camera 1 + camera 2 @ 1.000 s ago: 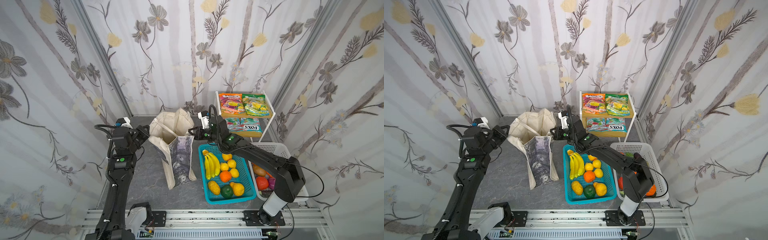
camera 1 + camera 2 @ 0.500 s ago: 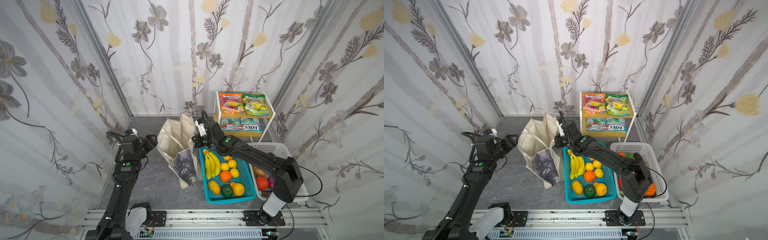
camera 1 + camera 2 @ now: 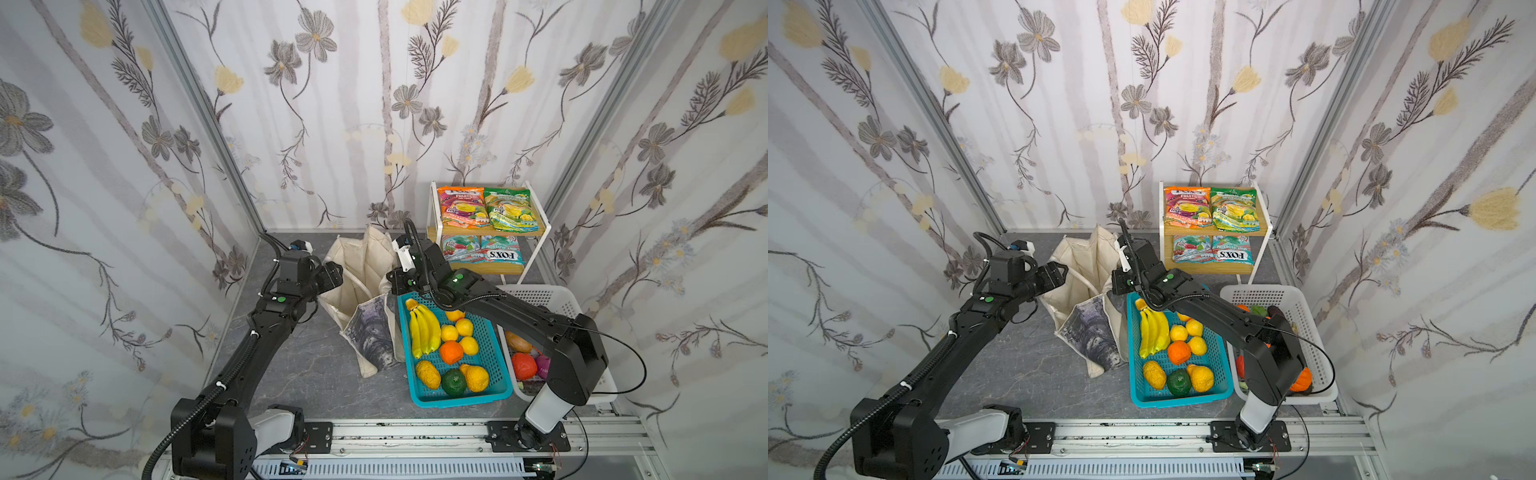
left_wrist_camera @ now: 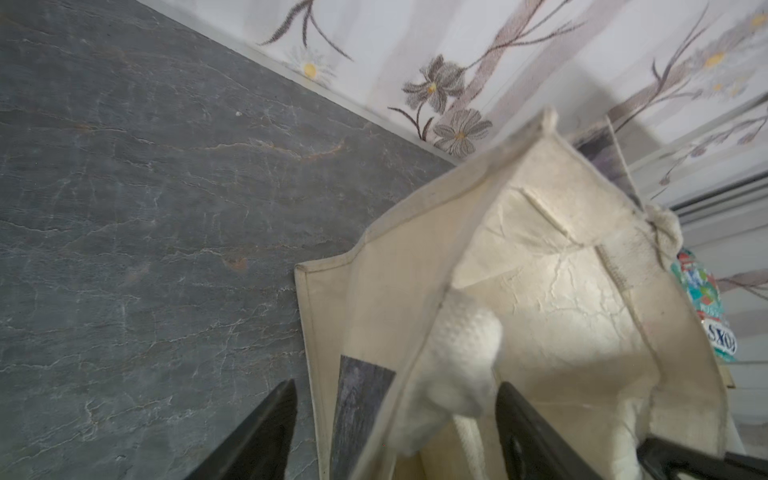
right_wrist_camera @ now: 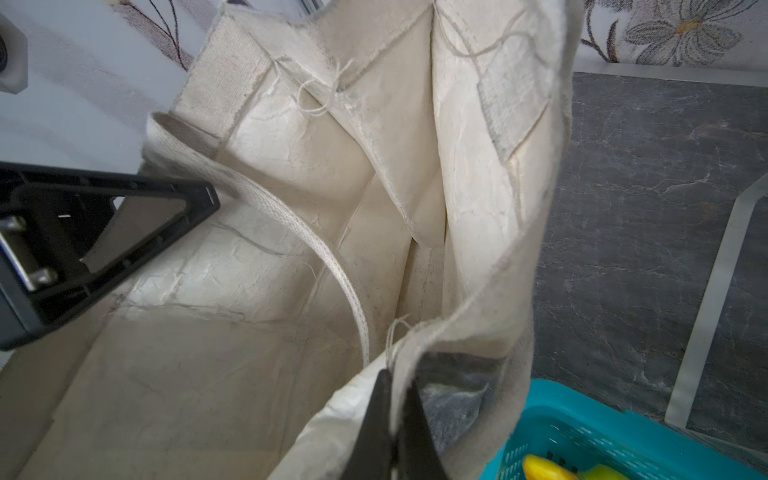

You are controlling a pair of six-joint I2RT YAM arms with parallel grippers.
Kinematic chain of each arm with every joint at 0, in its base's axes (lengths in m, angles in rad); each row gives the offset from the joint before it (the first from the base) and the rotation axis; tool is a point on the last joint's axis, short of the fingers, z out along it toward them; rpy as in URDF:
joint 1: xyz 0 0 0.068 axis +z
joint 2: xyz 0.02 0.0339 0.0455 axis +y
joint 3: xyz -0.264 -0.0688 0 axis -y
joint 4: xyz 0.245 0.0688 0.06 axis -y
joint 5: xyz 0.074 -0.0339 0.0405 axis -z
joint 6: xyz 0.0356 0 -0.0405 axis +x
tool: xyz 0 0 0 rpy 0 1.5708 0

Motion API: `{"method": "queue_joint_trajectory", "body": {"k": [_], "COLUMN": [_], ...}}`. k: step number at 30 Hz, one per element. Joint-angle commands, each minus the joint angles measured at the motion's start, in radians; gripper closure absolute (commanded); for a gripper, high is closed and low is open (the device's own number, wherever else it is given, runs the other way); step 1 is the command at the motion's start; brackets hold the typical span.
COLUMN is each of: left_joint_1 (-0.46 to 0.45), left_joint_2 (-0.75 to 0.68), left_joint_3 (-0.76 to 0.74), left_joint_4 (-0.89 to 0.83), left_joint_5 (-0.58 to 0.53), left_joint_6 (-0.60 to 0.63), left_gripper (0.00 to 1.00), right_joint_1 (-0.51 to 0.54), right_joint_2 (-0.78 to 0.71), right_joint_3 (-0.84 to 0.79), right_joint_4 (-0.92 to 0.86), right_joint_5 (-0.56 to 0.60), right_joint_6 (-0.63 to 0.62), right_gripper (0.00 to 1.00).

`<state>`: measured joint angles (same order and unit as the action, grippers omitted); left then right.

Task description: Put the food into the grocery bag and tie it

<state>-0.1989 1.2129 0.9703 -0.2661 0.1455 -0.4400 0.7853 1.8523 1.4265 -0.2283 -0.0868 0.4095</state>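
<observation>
Two mesh baskets hold produce: the teal basket (image 3: 457, 402) carries the banana bunch (image 3: 424, 332) and an orange (image 3: 451, 351), beside the white basket (image 3: 540, 291); snack packets (image 3: 490, 208) lie on the rack (image 3: 545, 226) behind. The canvas tote (image 3: 365, 286) leans against the teal basket, mouth upward, with the right gripper (image 5: 397, 374) pinching its rim and the left gripper (image 4: 395, 384) spread astride the opposite rim.

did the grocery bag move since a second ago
Yes. The grocery bag has shifted right, toward the teal basket; its side now lies against the basket's left rim.
</observation>
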Motion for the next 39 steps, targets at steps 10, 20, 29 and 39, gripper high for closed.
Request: {"method": "queue_joint_trajectory", "body": {"k": [10,20,29,39], "left_joint_1": [0.037,0.304,0.186,0.126], "left_joint_2": [0.050,-0.022,-0.018,0.074], "left_joint_3": [0.213,0.235,0.167,0.170], "left_joint_4": [-0.261,-0.318,-0.212,-0.160], "left_joint_5": [-0.293,-0.239,0.026,0.129], "left_joint_6": [0.173,0.214,0.150,0.131], "left_gripper": [1.00,1.00,1.00,0.78], "right_joint_1": [-0.004,-0.045,0.002,0.029], "right_joint_2": [-0.034,-0.062,-0.063,-0.084], "right_joint_3": [0.041,0.068,0.063,0.008], "right_joint_4": [-0.013,-0.104,-0.088,-0.036], "right_joint_5": [0.112,0.242,0.164,0.126], "right_joint_6": [-0.001,0.036,0.047,0.111], "right_gripper": [1.00,1.00,1.00,1.00]}}
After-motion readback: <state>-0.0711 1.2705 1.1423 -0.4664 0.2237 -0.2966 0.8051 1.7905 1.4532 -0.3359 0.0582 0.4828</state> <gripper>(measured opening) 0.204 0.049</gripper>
